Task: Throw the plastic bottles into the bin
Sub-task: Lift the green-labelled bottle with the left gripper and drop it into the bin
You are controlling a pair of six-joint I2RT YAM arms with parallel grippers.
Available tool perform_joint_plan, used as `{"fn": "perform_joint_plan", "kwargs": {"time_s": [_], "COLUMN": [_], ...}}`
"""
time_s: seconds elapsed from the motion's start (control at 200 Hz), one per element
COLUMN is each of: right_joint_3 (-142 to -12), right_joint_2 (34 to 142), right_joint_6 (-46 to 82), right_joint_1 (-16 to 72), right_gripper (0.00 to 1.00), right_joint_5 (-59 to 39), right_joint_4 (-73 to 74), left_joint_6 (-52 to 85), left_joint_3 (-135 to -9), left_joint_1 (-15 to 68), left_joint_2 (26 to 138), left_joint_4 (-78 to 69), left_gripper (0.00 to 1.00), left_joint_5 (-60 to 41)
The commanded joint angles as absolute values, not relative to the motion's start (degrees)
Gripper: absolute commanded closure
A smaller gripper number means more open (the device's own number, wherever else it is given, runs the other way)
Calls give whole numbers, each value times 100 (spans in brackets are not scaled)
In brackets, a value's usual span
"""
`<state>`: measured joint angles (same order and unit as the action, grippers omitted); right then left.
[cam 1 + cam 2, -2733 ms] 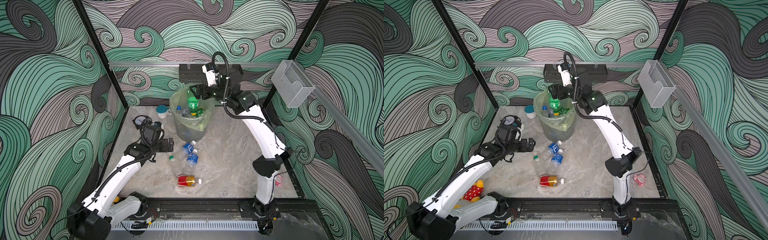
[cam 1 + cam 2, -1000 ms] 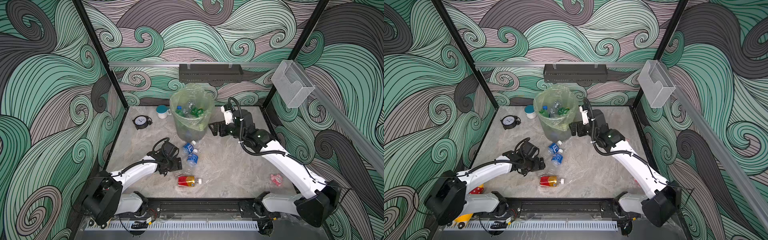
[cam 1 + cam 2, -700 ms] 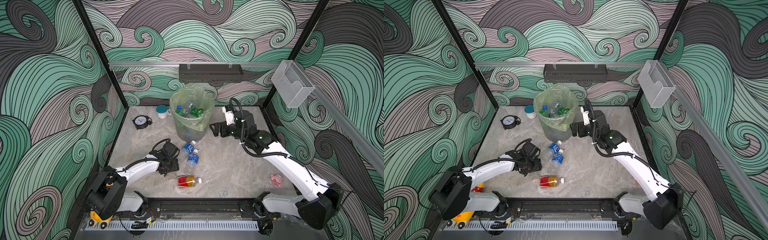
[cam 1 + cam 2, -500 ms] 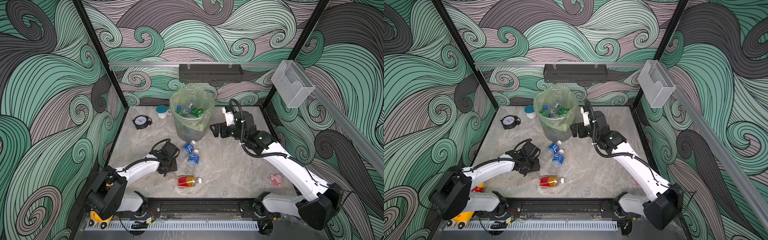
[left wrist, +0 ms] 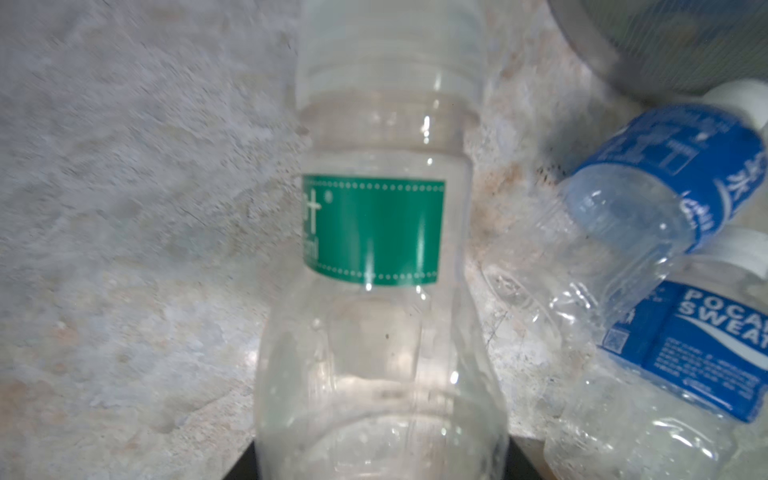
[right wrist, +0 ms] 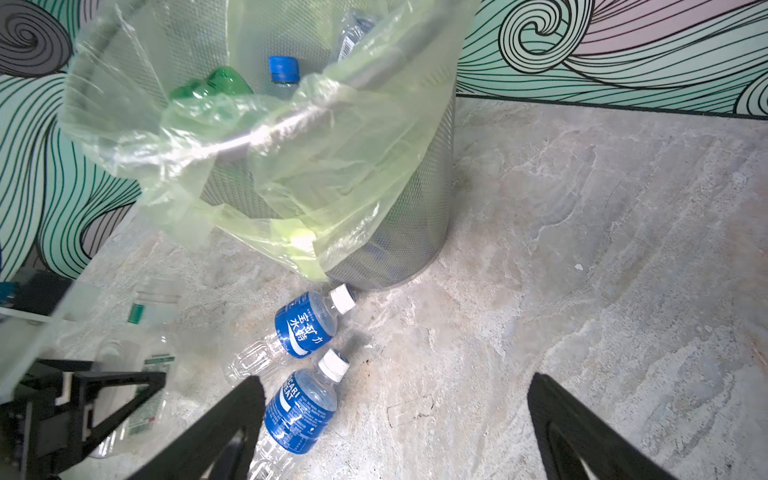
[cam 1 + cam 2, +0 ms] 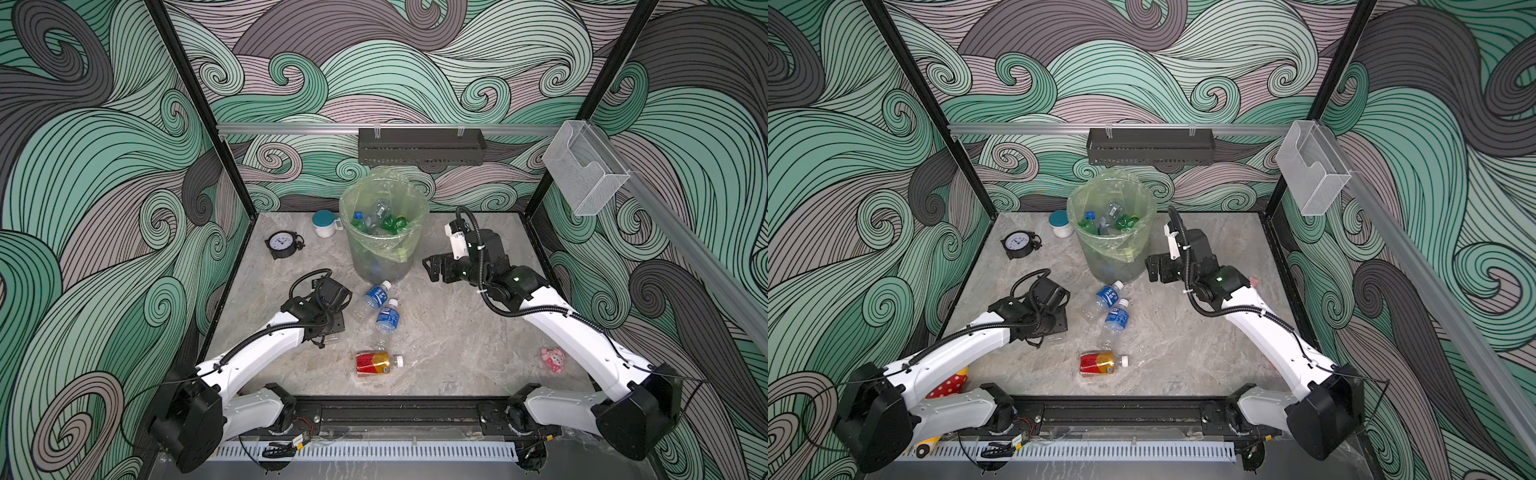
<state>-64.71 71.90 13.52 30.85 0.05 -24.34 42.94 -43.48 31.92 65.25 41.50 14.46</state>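
Movement shows on both sides since the earlier frames. The left gripper point(image 7: 330, 328), which stood back by the clock point(image 7: 279, 244) near the back left corner of the table point(image 7: 457, 332), has come down over the middle of the table's left half. Its jaws have closed on a clear bottle with a green label point(image 5: 374, 257), which fills the left wrist view. The right gripper point(image 7: 430, 268), which stood high over the bin point(image 7: 374, 266), now hangs low just right of it, jaws wide apart with nothing between them.

Four bottles are outside the bin. One is the held one. Two blue-labelled bottles point(image 7: 376, 296) point(image 7: 388, 318) lie side by side just in front of the bin, and one red-and-yellow bottle point(image 7: 374, 363) lies near the middle of the front edge. The bin stands at the middle of the back edge; green and clear bottles are piled inside it, too jumbled to count. There is one clock, one white jar with a teal lid point(image 7: 324, 222) just left of the bin, and one pink toy point(image 7: 552, 359) near the front right corner.
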Motion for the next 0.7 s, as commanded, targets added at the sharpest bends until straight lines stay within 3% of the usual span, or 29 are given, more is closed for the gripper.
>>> {"fn": "perform_joint_plan", "kwargs": {"time_s": [0.0,0.48,0.695], "right_joint_3": [-6315,-5494,-5372], "right_joint_2": [6992,6756,6733], "right_joint_6": [1301,1441,1459], "right_joint_1": [3034,2989,2989], "right_gripper": [1,2,2], "right_joint_5": [155,291,277], "right_joint_4": [-2529,-2687,-2690], "left_joint_6": [3991,2750,1784], "left_joint_3": [-4426,-5443,-7845], "left_joint_1": [3084,2692,2490], "left_joint_2": [6135,5659,6703], "left_joint_4": [4339,4225,4400], "left_gripper": [55,50,50], "left_joint_5": [1914,1493,773]}}
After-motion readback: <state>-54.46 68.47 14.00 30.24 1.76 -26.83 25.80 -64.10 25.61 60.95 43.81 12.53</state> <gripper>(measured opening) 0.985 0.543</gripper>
